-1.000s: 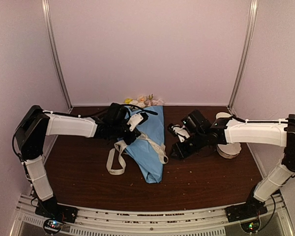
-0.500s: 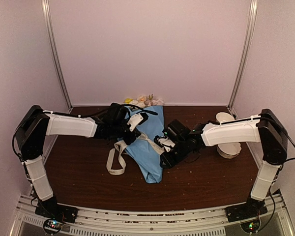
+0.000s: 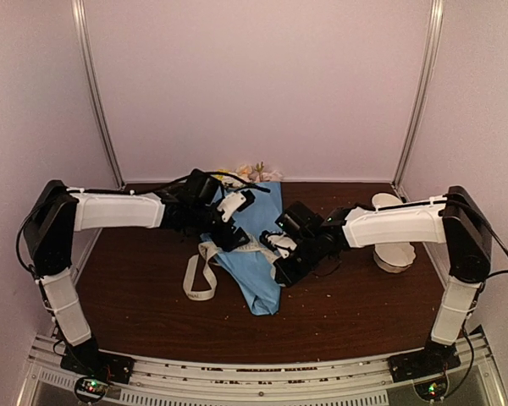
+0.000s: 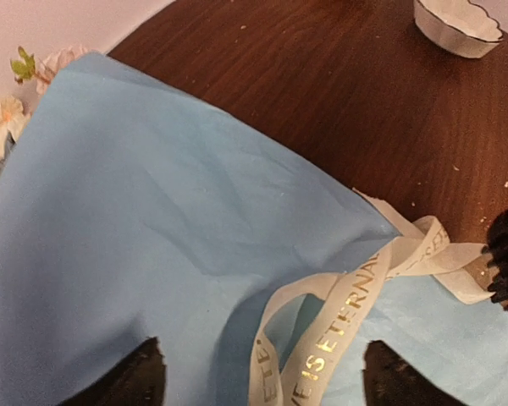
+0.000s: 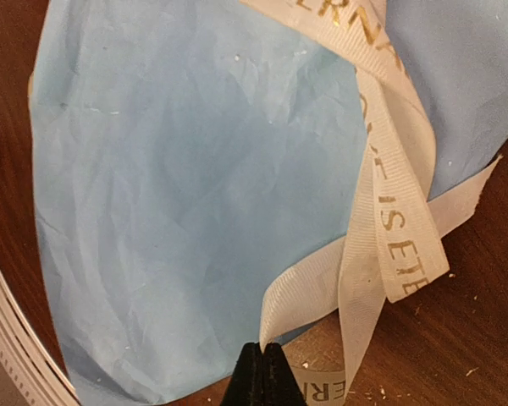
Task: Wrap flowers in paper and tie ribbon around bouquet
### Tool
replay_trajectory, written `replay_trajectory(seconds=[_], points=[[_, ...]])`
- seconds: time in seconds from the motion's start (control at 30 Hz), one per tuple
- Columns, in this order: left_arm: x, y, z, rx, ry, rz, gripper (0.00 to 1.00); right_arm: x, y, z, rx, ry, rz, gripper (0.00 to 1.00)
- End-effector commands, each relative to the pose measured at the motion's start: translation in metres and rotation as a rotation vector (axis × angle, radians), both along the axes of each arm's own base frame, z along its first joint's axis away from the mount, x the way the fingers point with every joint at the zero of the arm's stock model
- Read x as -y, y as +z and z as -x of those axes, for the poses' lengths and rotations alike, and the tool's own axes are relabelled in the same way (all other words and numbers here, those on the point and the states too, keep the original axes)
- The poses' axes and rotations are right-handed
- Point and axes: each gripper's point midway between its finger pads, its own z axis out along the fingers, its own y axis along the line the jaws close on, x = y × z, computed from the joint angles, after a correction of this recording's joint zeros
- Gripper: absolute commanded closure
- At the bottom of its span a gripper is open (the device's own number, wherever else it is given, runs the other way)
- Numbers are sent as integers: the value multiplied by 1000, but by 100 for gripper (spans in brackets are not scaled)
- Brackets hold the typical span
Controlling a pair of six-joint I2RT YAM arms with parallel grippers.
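The bouquet (image 3: 256, 254) lies on the dark table as a light blue paper (image 4: 152, 211) cone. The flowers (image 3: 251, 172) show out of its far wide end, and a few pale blooms (image 4: 55, 63) appear in the left wrist view. The cream ribbon (image 3: 200, 276) with gold lettering crosses the cone and loops onto the table at its left. My left gripper (image 4: 267, 376) hovers open over the cone (image 3: 230, 235), with the ribbon (image 4: 356, 296) running between its spread fingers. At the cone's right edge my right gripper (image 5: 262, 372) is shut on a fold of the ribbon (image 5: 389, 194), low over the paper (image 5: 195, 169).
White scalloped bowls (image 3: 394, 254) stand at the right of the table, and one bowl (image 4: 457, 25) shows in the left wrist view. Purple walls close the back and sides. Small crumbs litter the wood by the cone's narrow tip.
My right arm swung left from near the bowls to the cone's right edge and shut on the ribbon. My left gripper opened, letting go of the ribbon.
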Motion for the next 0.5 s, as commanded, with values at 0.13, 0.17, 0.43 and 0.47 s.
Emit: replay_trajectory(seconds=[0.13,0.17,0.43,0.47], points=[[-30,75,33,-56,67,77,3,-12,47,5,24,65,-105,100],[-42,75,41,-75,108,75,3,-13,49,6,19,74,-110,100],[-93,5,127,-305,243,96,47,-40,123,30,12,243,-336,100],[-95,2,133,-289,243,88,47,-43,138,33,22,265,-379,100]])
